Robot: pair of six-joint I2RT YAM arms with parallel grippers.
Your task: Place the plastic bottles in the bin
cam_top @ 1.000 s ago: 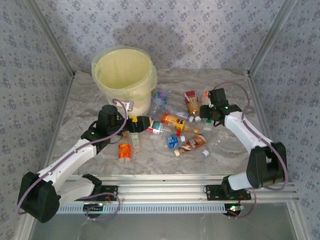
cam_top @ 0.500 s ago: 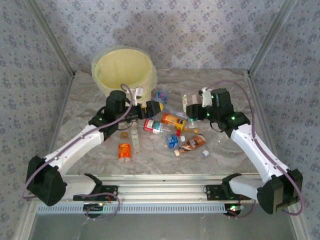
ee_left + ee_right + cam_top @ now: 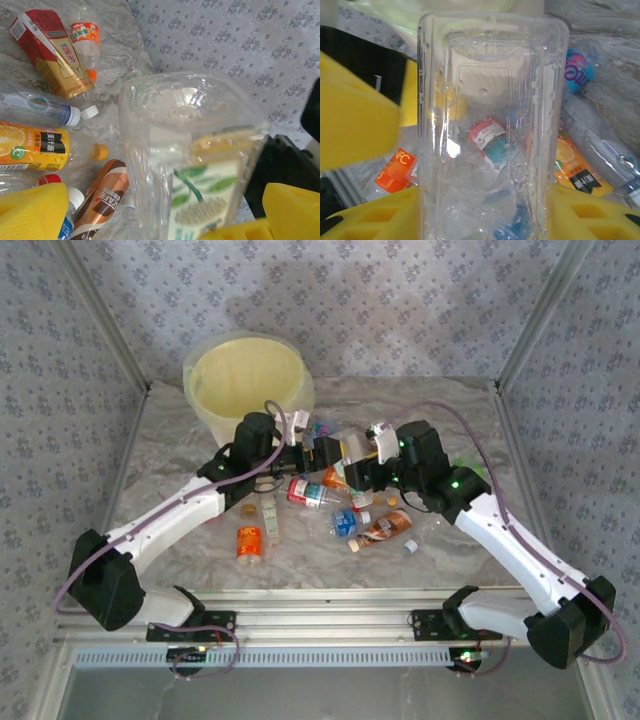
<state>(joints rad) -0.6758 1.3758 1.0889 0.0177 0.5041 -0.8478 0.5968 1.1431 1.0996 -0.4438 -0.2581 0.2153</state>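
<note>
Seemingly mid-handover: my right gripper (image 3: 485,220) clamps a clear green-labelled bottle (image 3: 490,100) aloft near the bin (image 3: 215,415), my left gripper (image 3: 160,215) gaping wide around it. Next, I'd close left firmly before right lets go.

Middle's jammed: the left end effector (image 3: 160,215) and right end effector (image 3: 485,215) sit nose to nose around a clear, square-sided plastic bottle (image 3: 485,100) over the heap of small labelled plastic bottles (image 3: 345,510), with the round cream bin lined in yellow plastic (image 3: 215,410) just behind-left, so open marble tabletop (image 3: 450,405) is mostly back-right and down the left edge.
</note>
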